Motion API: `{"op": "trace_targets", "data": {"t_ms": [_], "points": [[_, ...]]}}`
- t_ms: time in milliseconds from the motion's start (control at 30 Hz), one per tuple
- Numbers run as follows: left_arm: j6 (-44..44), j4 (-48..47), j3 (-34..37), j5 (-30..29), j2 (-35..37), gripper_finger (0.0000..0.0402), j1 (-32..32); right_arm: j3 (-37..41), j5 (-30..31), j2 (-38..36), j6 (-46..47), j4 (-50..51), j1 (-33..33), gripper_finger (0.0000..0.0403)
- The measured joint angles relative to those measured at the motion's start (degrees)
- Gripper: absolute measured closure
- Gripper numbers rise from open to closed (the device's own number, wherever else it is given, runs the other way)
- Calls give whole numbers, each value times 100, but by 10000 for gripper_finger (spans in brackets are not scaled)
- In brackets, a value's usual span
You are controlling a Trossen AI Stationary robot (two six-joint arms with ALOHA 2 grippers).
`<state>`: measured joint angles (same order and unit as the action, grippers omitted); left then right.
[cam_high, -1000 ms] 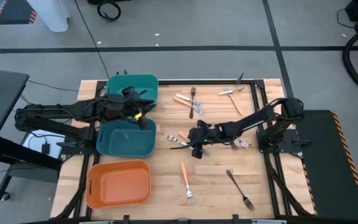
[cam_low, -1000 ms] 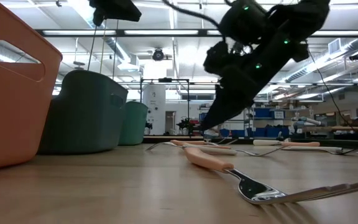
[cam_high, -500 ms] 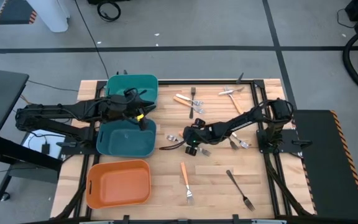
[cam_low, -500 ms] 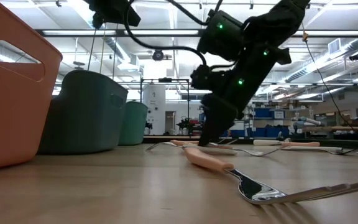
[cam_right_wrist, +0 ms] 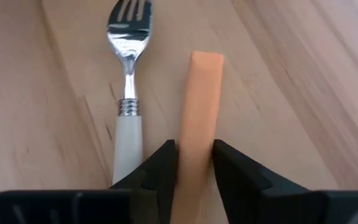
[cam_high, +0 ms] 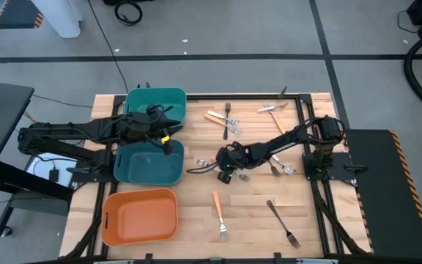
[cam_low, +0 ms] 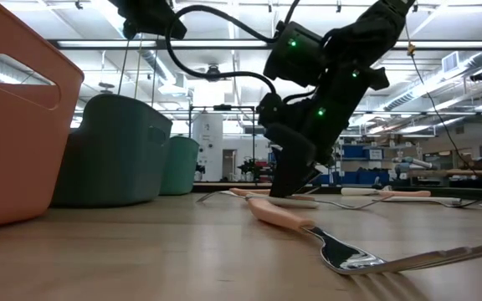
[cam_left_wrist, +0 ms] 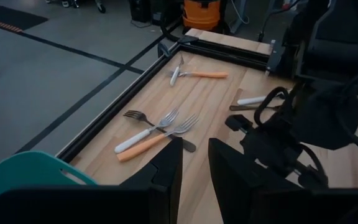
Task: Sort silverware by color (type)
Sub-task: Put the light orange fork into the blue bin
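Silverware: your forks lie scattered over the middle and right of the table (cam_high: 255,213), and all 3 bins look empty of them, so sorting has hardly begun.
Orange-handled utensil (cam_right_wrist: 199,112): it lies flat near the table's middle, its handle running between the right gripper's fingers (cam_right_wrist: 160,168), seemingly the piece you are after.
Cream-handled fork (cam_right_wrist: 128,118): just beside the orange handle and parallel to it, outside the fingers; close enough to be dragged along.
Right gripper (cam_high: 226,170): lowered to the wood, jaws narrow and straddling the orange handle; you cannot tell whether the pads press it yet.
Left gripper (cam_high: 168,133): it hangs at the seam between the 2 teal bins (cam_high: 149,163), fingers (cam_left_wrist: 166,180) a narrow gap apart, holding nothing.
Other pieces: 1 orange-handled fork (cam_high: 219,213) and 1 black fork (cam_high: 283,224) lie toward the near edge; more sit at the far edge.
Orange bin (cam_high: 139,217): at the near left corner, a likely home for the orange handles.
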<state>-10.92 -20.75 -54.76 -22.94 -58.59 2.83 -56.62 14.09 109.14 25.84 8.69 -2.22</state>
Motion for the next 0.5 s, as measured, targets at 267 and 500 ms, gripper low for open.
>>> {"op": "trace_targets", "data": {"t_ms": [267,500], "points": [[-26,-44,0,0,2,315,0,-50,-358,-31,464,66,96,337],[-107,-7,0,-1,7,315,0,-657,-707,-201,295,652,305,337]]}}
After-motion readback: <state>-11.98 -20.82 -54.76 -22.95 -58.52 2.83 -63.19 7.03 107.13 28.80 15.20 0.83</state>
